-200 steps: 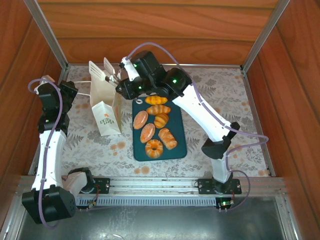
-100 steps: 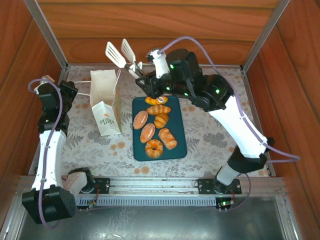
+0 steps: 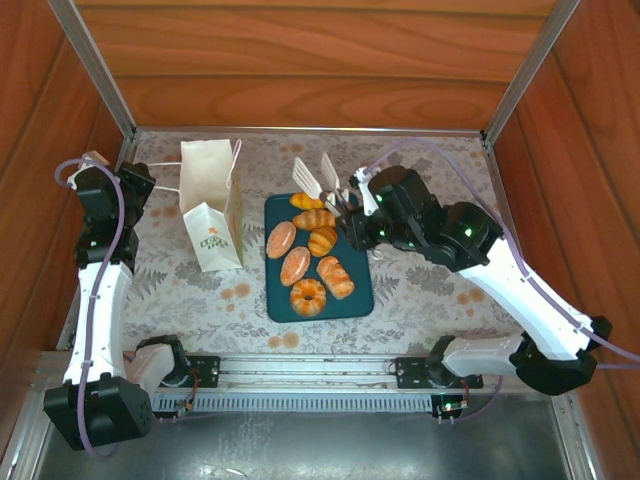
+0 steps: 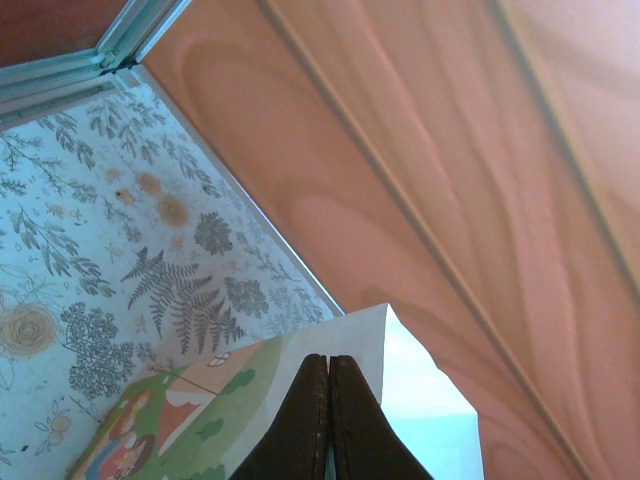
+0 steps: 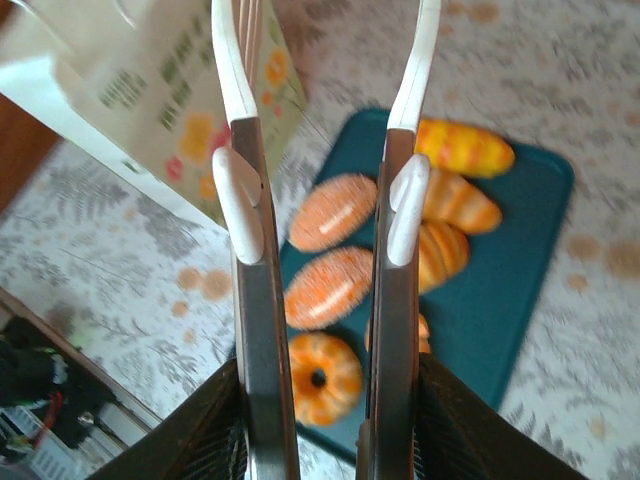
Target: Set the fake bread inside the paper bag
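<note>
Several fake bread pieces [image 3: 295,265] lie on a dark teal tray [image 3: 355,290], among them a ring doughnut [image 3: 308,296] at its near end. The white paper bag [image 3: 210,205] stands upright and open, left of the tray. My left gripper [image 3: 143,190] is shut at the bag's left side, where its cord handle runs into the fingers; the closed fingers [image 4: 345,400] are a little way off the bag [image 4: 420,420]. My right gripper [image 3: 350,205] is shut on metal tongs [image 3: 318,176] with white tips, hovering over the tray's far end. Nothing sits between the tong arms [image 5: 250,300]; the doughnut [image 5: 318,378] and an oval roll [image 5: 330,288] lie below them.
Wooden walls [image 3: 300,60] enclose the patterned tabletop on three sides, close behind the bag. The metal rail [image 3: 320,370] with the arm bases runs along the near edge. Open tabletop lies right of the tray [image 3: 450,170].
The right arm swung the empty tongs from over the bag's mouth, up and back, then down and right to above the tray's far end. The left arm and the bag have stayed still.
</note>
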Controlling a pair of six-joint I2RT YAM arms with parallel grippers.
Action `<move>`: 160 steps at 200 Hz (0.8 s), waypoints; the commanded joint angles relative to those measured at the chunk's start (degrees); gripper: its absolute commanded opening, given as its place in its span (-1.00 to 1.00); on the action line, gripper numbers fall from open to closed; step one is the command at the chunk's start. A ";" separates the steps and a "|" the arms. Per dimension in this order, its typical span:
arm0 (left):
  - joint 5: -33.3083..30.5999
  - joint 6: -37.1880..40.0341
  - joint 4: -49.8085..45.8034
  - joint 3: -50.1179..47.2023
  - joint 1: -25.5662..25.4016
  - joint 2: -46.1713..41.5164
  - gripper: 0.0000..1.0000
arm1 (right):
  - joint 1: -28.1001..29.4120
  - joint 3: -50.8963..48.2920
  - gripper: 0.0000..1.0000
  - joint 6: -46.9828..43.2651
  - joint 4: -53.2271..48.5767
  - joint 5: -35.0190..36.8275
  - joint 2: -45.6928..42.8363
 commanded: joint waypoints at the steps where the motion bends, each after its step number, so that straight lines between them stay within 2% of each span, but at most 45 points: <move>1: -0.21 0.24 -0.15 0.44 0.40 -0.56 -1.00 | -0.58 -4.25 -0.13 2.99 -2.35 2.01 -2.20; 72: -0.35 0.15 -0.21 0.61 0.41 -0.84 -1.00 | -0.73 -16.10 -0.15 4.37 -7.33 -2.08 -2.08; 160: -0.26 -0.21 0.24 0.45 0.45 -0.57 -1.00 | -0.67 -21.80 -0.13 2.62 -7.66 -7.61 -0.44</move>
